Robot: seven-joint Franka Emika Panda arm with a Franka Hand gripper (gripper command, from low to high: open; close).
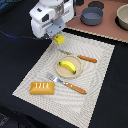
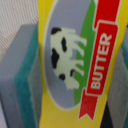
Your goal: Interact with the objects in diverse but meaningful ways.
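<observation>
So in the exterior view the claw (image 1: 58,40) is up off the mat with the yellow butter packet (image 1: 59,39) pinched in it, hanging over the far corner of the striped mat (image 1: 95,65), toward the exterior view's left. Task is pretty open-ended, so I'd call it mid-step: packet is lifted and hasn't been set anywhere yet, and everything else looks untouched. The banana (image 1: 68,66) sits on the little tan plate (image 1: 58,69) in the middle of the mat, so that's the only dish I can see with something on it. The bread loaf (image 1: 42,88) lies flat on the mat's near corner toward the exterior view's left, well apart from the plate. Knife (image 1: 82,58) is just beyond the plate, fork (image 1: 67,85) just in front of it. A grey pot and a cream bowl on the brownish tabletop (image 1: 107,30) at the back: one (image 1: 92,16) looks empty from here, the other (image 1: 123,16) is cut off by the frame so I can't tell what's inside. Don't see a tomato anywhere. Wrist view is basically all packet (image 2: 75,65), cow picture and a red BUTTER banner, with a teal-edged grey pad (image 2: 22,75) pressed against its side, so the grip is definitely clenched on it.
</observation>
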